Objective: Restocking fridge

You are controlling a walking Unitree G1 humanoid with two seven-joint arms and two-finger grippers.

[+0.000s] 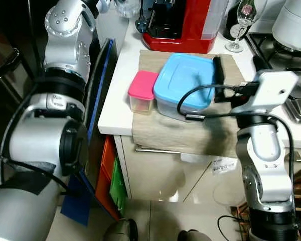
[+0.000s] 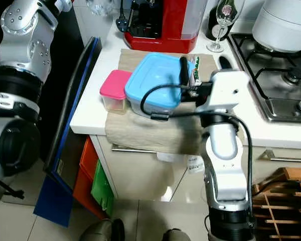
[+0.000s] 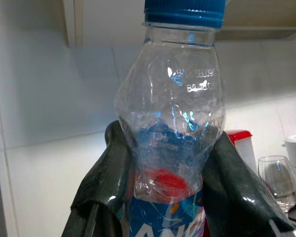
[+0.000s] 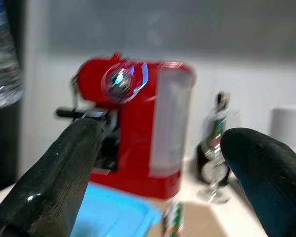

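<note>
My left gripper (image 3: 170, 170) is shut on a clear plastic bottle (image 3: 170, 98) with a blue cap and a blue and red label, held up high at the far left of the counter. My right gripper (image 2: 203, 68) hangs open well above the counter, beside the right edge of a blue-lidded container (image 1: 183, 83). Its two black fingers (image 4: 64, 163) stand wide apart with nothing between them. A small pink-lidded box (image 1: 142, 88) sits against the blue container's left side. Both rest on a beige cloth (image 1: 180, 133).
A red coffee machine (image 1: 183, 22) stands behind the containers, with a wine glass (image 1: 241, 25) and a dark bottle to its right. A gas hob (image 2: 276, 75) and a white pot (image 2: 286, 22) lie far right. A blue board (image 1: 98, 100) and orange and green crates (image 1: 110, 173) flank the cabinet.
</note>
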